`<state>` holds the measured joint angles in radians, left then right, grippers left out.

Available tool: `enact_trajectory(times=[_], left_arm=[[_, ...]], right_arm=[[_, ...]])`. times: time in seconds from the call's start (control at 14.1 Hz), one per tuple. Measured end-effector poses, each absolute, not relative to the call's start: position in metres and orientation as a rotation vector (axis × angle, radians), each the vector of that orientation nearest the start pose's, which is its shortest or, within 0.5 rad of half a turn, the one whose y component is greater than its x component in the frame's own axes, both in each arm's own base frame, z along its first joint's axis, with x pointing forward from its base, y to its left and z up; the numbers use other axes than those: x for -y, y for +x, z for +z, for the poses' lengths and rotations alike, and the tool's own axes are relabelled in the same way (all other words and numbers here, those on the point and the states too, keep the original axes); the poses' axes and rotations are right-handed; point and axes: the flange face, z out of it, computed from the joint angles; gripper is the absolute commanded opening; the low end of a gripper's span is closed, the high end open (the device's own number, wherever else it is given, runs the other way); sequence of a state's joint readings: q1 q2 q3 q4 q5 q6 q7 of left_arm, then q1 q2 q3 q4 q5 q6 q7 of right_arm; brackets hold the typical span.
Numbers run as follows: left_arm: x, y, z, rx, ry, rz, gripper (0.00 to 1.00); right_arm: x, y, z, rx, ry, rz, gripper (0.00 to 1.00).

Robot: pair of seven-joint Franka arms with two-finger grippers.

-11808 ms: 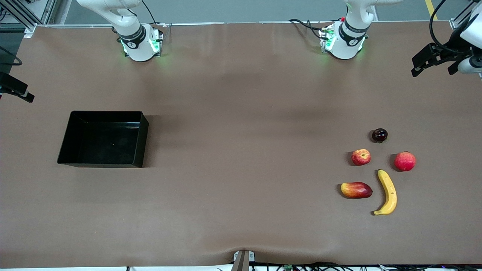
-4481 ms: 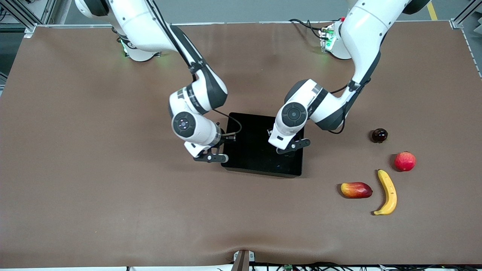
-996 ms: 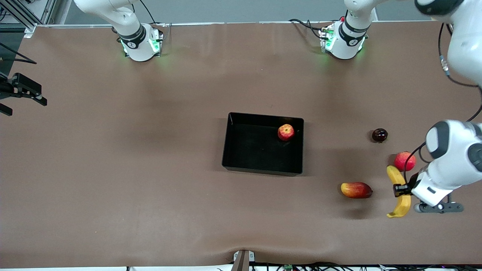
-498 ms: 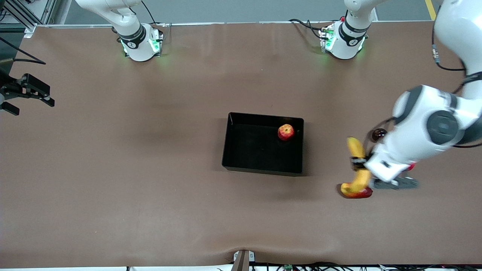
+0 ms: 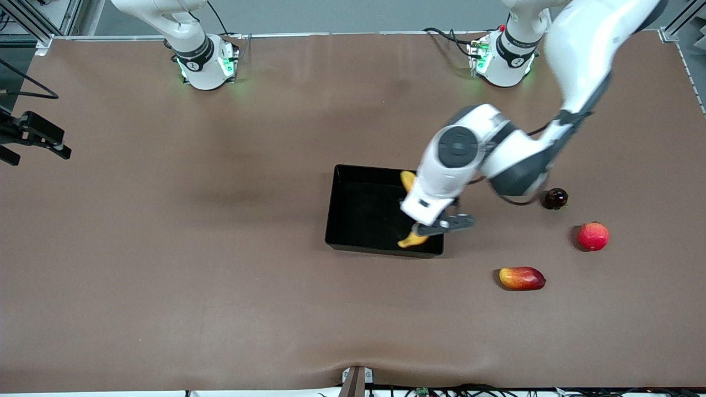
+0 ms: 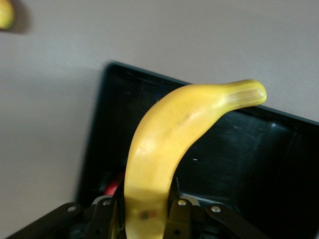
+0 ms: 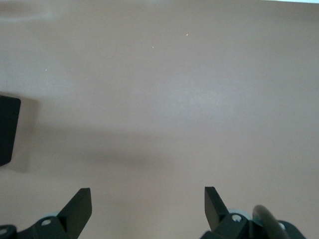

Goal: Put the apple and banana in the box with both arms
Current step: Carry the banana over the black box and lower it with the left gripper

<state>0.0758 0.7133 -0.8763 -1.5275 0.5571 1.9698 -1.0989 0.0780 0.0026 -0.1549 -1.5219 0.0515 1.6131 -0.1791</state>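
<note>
My left gripper [image 5: 426, 223] is shut on the long yellow banana [image 5: 408, 180] at its middle and holds it over the black box [image 5: 353, 212], at the box's end toward the left arm. In the left wrist view the banana [image 6: 169, 134] rises from between the jaws [image 6: 147, 215] above the box floor [image 6: 239, 164]. The apple is hidden under the arm in the front view. A red sliver [image 6: 115, 183] beside the banana in the left wrist view may be the apple. My right gripper [image 5: 34, 139] is open and empty [image 7: 147, 200], waiting over the table's edge at the right arm's end.
A red-and-yellow mango-shaped fruit [image 5: 522, 278], a pink-red round fruit [image 5: 593, 236] and a small dark round fruit [image 5: 555, 198] lie on the brown table toward the left arm's end.
My left arm has carried the banana from above the loose fruits to over the box. The apple, seen in the box before, is now covered by the arm. The right gripper has barely shifted.
</note>
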Motion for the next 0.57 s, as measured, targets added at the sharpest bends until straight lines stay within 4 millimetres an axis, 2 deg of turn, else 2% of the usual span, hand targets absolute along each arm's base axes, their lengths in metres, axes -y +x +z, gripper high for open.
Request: enact_trajectory(times=[0.21,0.36,0.57], left_arm=[[0.415,0.57,0.31,0.406,-3.151,-0.052,0.0],[0.432,0.567,0.291,0.451,-3.177,-0.102,0.0],[0.455,0.553,0.262,0.503,-3.201,-0.072,0.0]], right_arm=[[0.042,0.559,0.656,0.129,-3.098,-0.164,1.0],[0.054,0.558,0.656,0.095,-3.1,-0.162,1.0],[0.06,0.557,0.655,0.076,-3.102,-0.159,1.0]])
